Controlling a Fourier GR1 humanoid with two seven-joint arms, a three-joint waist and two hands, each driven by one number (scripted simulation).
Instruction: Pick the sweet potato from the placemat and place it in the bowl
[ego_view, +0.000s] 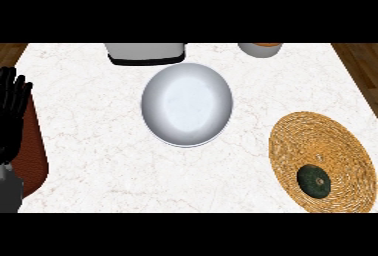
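At the far left edge, the left hand (13, 107) is resting upright, its black fingers (9, 85) pointing toward the far side, straight and relaxed, holding nothing. Its grey forearm (9, 187) is entering from the near left corner. Just beside and partly behind the hand, a reddish-brown mat (33, 155) is lying on the white marbled tabletop (96, 150), its rounded edge showing near the left border.

Toward the middle, a grey appliance with a black base (145, 54) is sitting at the far edge, cut off by the view. Just nearer than it, the white bowl (187, 104) is sitting upright with nothing inside, apart from everything around it.

Further right at the far edge, a small pale cup with an orange rim (260, 49) is partly showing.

At the near right, the round woven placemat (317, 140) is lying flat. A dark green, rounded object (314, 180), standing where the sweet potato should be, is resting on the placemat's near part, well apart from the bowl. The right hand is not showing anywhere.
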